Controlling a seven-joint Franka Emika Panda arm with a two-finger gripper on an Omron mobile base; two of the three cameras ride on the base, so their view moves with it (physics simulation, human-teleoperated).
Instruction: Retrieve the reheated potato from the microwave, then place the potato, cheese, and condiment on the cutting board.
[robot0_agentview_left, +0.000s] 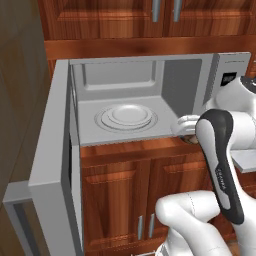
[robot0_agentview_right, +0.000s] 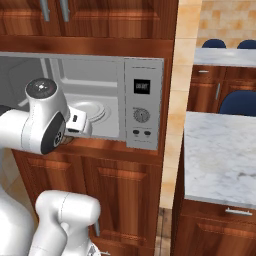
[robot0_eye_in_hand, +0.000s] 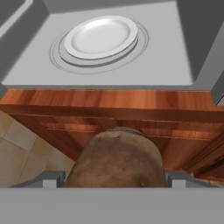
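Rough brown oval potato (robot0_eye_in_hand: 116, 158): seen at bottom centre of the hand view, clamped between the widely spread fingers of the two-finger gripper (robot0_eye_in_hand: 114, 178), long axis running away from the camera. White round plate (robot0_eye_in_hand: 101, 37): at upper centre, inside the silver-grey microwave (robot0_agentview_left: 150, 100), whose door (robot0_agentview_left: 52, 150) is swung open at left in the left base view. Arm: wrist held before the cavity's lower right.

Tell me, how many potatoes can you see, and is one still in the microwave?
1. The potato sits between the gripper's fingers, outside the open microwave, above the wooden cabinet front. The white plate inside is bare. Nothing else potato-like shows.
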